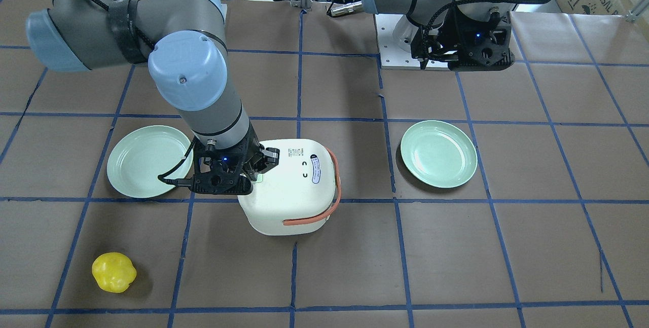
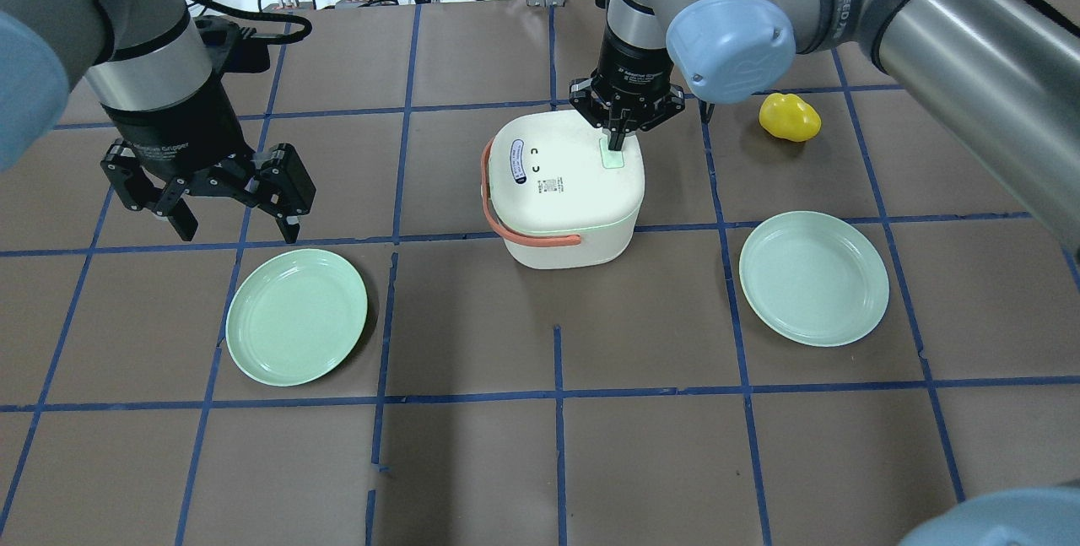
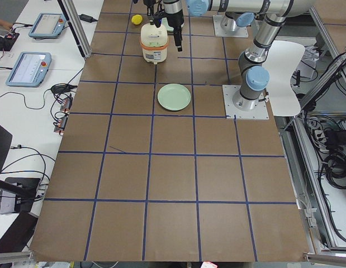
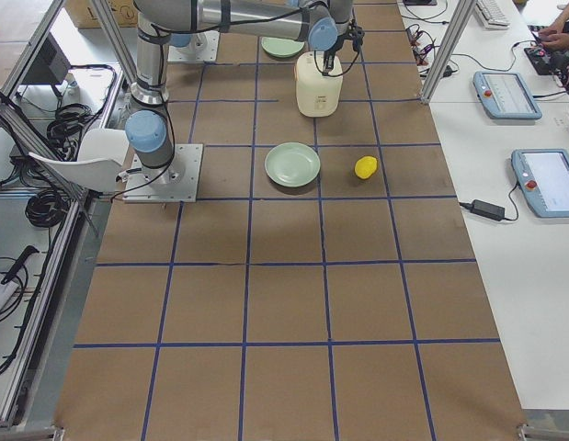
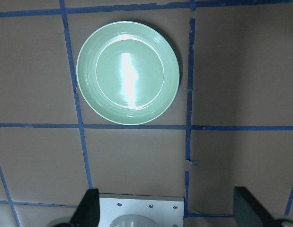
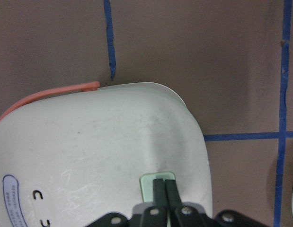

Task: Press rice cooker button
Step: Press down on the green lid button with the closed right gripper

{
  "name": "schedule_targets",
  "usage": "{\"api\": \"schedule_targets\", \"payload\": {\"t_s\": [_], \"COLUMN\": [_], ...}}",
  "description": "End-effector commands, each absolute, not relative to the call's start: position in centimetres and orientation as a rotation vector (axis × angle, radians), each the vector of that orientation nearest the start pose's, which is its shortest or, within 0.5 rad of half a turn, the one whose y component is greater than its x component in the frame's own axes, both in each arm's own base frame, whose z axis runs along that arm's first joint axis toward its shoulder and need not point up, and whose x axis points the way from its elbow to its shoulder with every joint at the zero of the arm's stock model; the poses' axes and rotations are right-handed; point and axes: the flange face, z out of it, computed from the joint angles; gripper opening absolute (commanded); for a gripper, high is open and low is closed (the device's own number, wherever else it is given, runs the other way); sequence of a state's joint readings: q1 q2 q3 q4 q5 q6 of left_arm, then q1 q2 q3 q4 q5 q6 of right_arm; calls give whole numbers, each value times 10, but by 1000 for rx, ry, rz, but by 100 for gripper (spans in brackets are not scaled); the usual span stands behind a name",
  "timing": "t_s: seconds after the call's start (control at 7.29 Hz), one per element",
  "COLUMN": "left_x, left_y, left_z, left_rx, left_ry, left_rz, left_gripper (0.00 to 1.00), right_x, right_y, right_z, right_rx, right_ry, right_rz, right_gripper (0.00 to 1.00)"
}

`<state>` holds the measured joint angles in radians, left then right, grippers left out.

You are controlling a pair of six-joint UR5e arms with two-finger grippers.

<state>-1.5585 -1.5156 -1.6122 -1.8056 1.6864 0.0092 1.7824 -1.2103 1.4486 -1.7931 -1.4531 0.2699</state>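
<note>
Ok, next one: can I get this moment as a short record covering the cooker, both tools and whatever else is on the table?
rice cooker: upright at table centre, lid closed, orange strap hanging down its side
button: pale green square on the lid top
right tool: shut, pointing down, tips at the button; contact looks likely
left tool: open, holding nothing, hanging above the table away from the cooker
left plate: empty
right plate: empty
yellow object: on the table beyond the right plate
</note>
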Motion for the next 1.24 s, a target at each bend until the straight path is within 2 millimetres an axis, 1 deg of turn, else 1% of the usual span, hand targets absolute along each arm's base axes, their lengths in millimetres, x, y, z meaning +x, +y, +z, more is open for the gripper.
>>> {"api": "schedule_targets", "payload": {"t_s": [0.0, 0.14, 0.27, 0.55, 0.69, 1.1], "left_x": [-116, -116, -116, -116, -116, -116], "left_y": [-446, -446, -446, -446, -446, -446], "left_z": [474, 474, 474, 474, 474, 474], "left_rx": [12, 15, 15, 13, 17, 15], "left_ry": [3011, 3011, 3009, 3010, 3011, 3009], "left_rz": [336, 336, 338, 336, 336, 336], "left_gripper": [100, 100, 100, 100, 100, 100], "right_x": [274, 274, 274, 274, 274, 275], "right_y": [-586, -586, -589, -587, -586, -585], "right_z": [383, 399, 397, 386, 377, 371], "right_rx": [89, 90, 94, 93, 92, 92], "right_ry": [3030, 3032, 3037, 3048, 3050, 3051], "right_rz": [51, 76, 91, 120, 136, 146], "right_gripper": [23, 23, 23, 20, 19, 17]}}
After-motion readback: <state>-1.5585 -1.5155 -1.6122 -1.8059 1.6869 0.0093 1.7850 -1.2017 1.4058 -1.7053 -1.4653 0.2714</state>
